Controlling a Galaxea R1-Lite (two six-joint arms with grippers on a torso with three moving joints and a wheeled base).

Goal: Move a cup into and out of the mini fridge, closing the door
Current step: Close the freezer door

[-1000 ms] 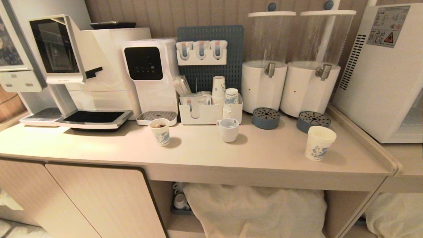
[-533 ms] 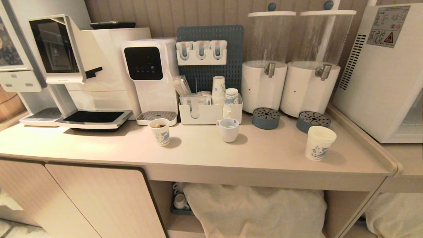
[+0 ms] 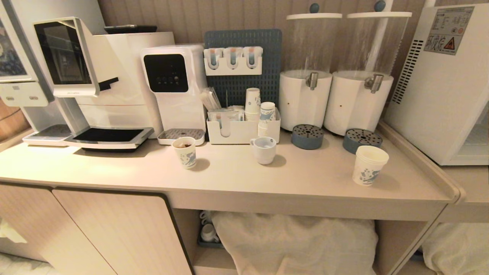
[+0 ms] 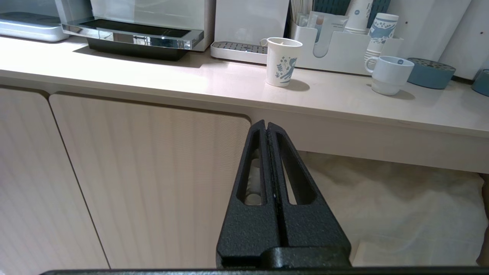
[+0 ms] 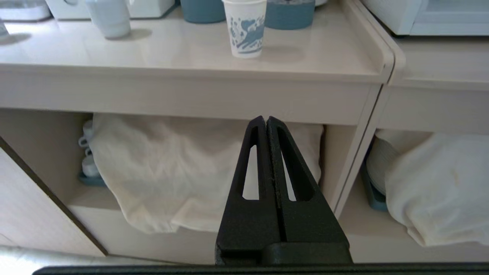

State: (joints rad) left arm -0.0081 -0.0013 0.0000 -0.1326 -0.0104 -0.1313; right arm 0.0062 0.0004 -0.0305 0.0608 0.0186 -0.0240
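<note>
Nothing on the counter has shifted since the earlier frames: every item keeps its spot, and neither arm shows in the head view.

Near the counter's right end the cup stands upright, blue print facing the front, close in front of a round blue drip tray. At the far right the fridge sits on its own lower ledge, side vents and warning sticker toward the camera; only a sliver of the door shows at the frame edge, and I cannot tell whether it is latched.

A shorter paper cup stands in front of a white dispenser, and a mug in front of the organiser.

Below counter level, the left gripper hangs before a cabinet door, fingers pressed together on nothing. Likewise the right gripper, tips pressed together and empty, hangs before the open shelf with the white cloth, under the cup.
</note>
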